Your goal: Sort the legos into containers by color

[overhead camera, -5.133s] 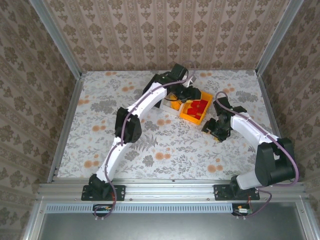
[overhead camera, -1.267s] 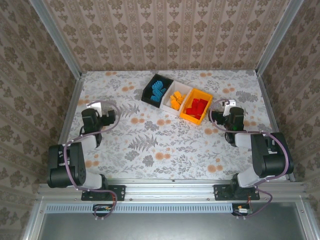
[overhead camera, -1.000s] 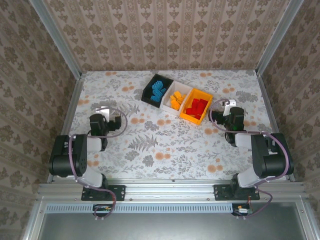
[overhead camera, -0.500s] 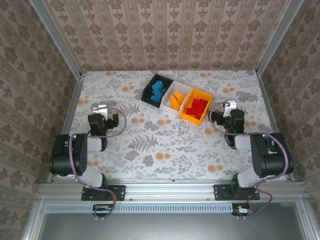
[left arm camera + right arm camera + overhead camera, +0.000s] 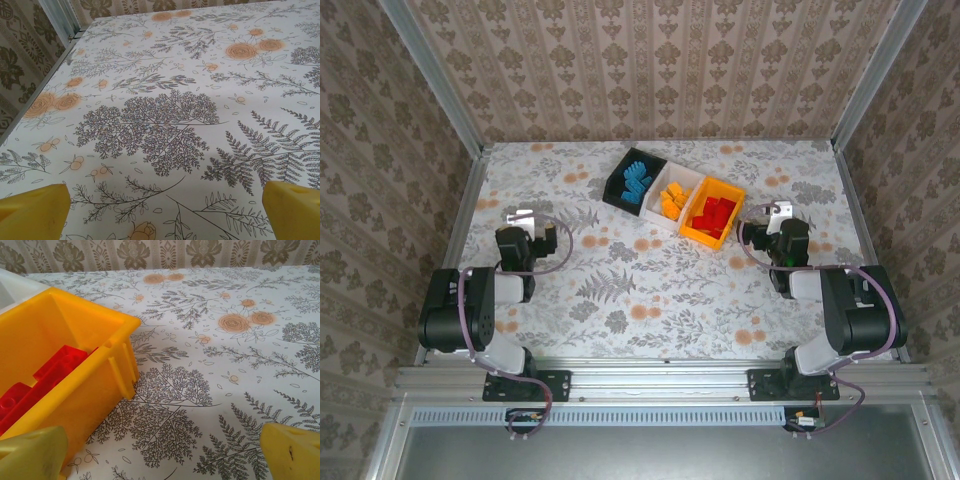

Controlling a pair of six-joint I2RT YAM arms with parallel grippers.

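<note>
Three containers stand in a row at the table's back middle. The black bin (image 5: 632, 181) holds blue legos (image 5: 638, 182). Beside it, the white bin (image 5: 672, 200) holds orange-yellow legos (image 5: 671, 203). The orange-yellow bin (image 5: 711, 213) (image 5: 60, 365) holds red legos (image 5: 717, 213) (image 5: 40, 377). My left gripper (image 5: 534, 222) (image 5: 165, 212) is folded back at the left, open, with bare tablecloth between its yellow fingers (image 5: 35, 210). At the right, the open right gripper (image 5: 772, 222) (image 5: 165, 452) rests just right of the orange-yellow bin, holding nothing.
The floral tablecloth (image 5: 650, 290) covers the table. Patterned walls and metal rails (image 5: 450, 250) close it in on three sides. Both arms are folded near their bases (image 5: 525, 385).
The left arm has drawn back from the bins to a folded pose at the left. The right arm folded back too. In the last second both barely moved.
</note>
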